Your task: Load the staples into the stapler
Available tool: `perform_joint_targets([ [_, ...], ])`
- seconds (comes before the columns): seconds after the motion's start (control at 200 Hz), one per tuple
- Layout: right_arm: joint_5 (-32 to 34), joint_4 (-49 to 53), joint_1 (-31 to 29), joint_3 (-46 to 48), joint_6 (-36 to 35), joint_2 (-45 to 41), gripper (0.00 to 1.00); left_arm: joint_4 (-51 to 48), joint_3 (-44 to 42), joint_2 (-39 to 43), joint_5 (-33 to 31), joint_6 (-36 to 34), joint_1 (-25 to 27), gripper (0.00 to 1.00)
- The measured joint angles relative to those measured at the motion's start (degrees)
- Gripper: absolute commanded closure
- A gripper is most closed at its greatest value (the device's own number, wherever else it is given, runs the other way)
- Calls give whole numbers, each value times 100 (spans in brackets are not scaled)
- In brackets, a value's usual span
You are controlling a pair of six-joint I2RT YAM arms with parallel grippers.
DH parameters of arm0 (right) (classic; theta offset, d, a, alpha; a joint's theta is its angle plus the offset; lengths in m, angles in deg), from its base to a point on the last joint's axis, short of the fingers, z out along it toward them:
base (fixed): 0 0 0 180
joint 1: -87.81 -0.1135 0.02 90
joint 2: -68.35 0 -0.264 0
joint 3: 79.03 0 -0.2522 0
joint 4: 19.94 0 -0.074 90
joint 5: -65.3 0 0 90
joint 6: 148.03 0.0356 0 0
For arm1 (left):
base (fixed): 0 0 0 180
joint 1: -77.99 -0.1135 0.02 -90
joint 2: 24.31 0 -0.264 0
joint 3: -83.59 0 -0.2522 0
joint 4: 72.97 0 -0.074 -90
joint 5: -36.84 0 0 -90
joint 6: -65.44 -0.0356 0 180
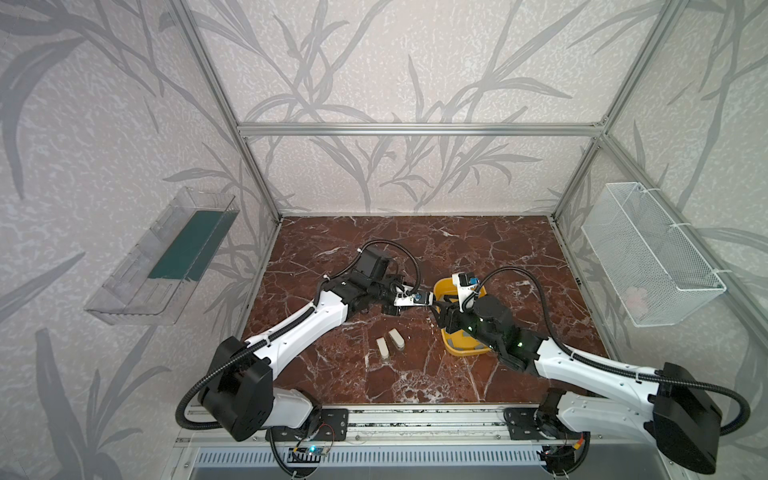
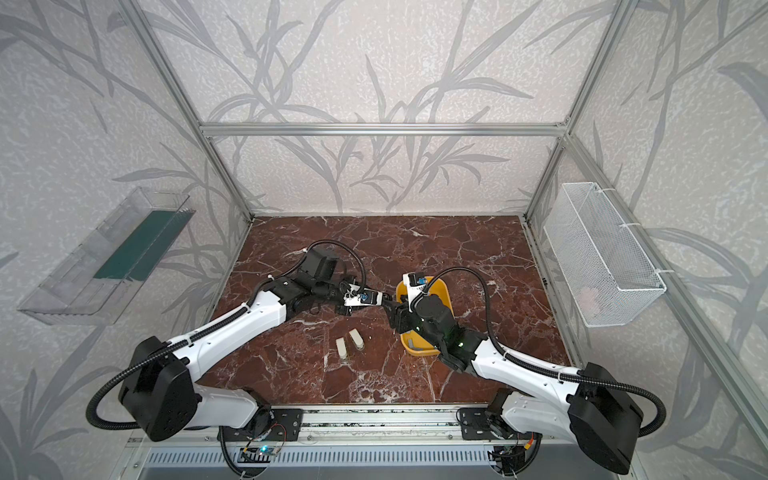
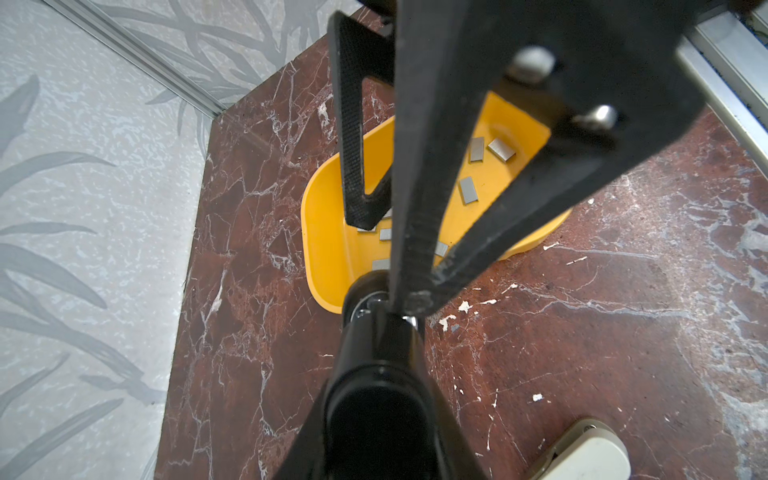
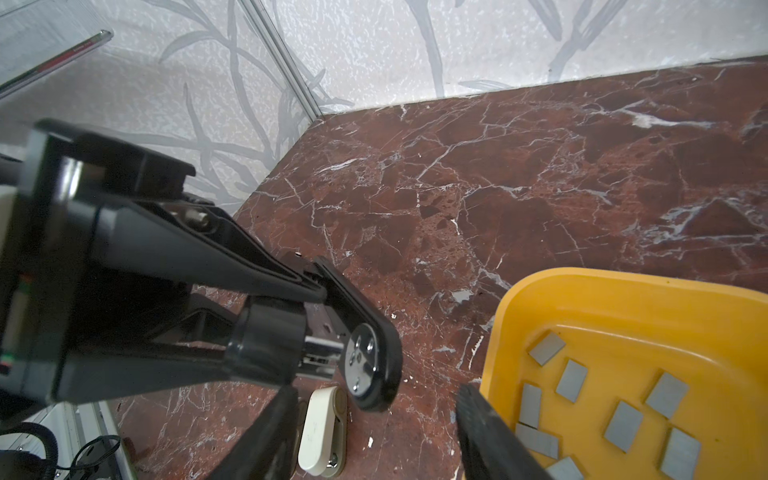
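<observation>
My left gripper (image 1: 430, 300) is shut on a black stapler (image 4: 374, 365), held above the marble table with its metal anvil end pointing at the right arm. In the left wrist view the stapler (image 3: 374, 395) fills the space between my fingers. My right gripper (image 4: 378, 395) is open, its fingers either side of the stapler's front end. One fingertip (image 3: 411, 301) sits right at that end; I cannot tell whether it touches. Several grey staples (image 4: 623, 419) lie loose in the yellow tray (image 1: 441, 286) just beside and below the right gripper (image 1: 441, 309). No staple is held.
Two cream mini staplers (image 1: 382, 348) (image 1: 397, 338) lie side by side on the table in front of the grippers. A white wire basket (image 1: 652, 253) hangs on the right wall and a clear plastic bin (image 1: 162, 257) on the left wall. Aluminium frame posts stand at the corners.
</observation>
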Motion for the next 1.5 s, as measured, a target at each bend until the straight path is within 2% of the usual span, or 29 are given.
perform_joint_targets([
  [0.395, 210, 247, 20, -103, 140, 125, 42, 103, -160, 199, 459, -59, 26, 100],
  [0.55, 179, 256, 0, -175, 221, 170, 61, 122, -164, 199, 487, -74, 26, 100],
  [0.815, -37, 39, 33, -284, 494, 251, 100, 166, -184, 203, 549, -35, -79, 100],
  [1.265, -409, -575, 221, -289, 935, 273, 100, 695, -442, 487, 1246, 389, -603, 100],
  [1.5, -361, -566, 402, -258, 1078, 313, 100, 1010, -581, 632, 1932, 756, -1043, 100],
])
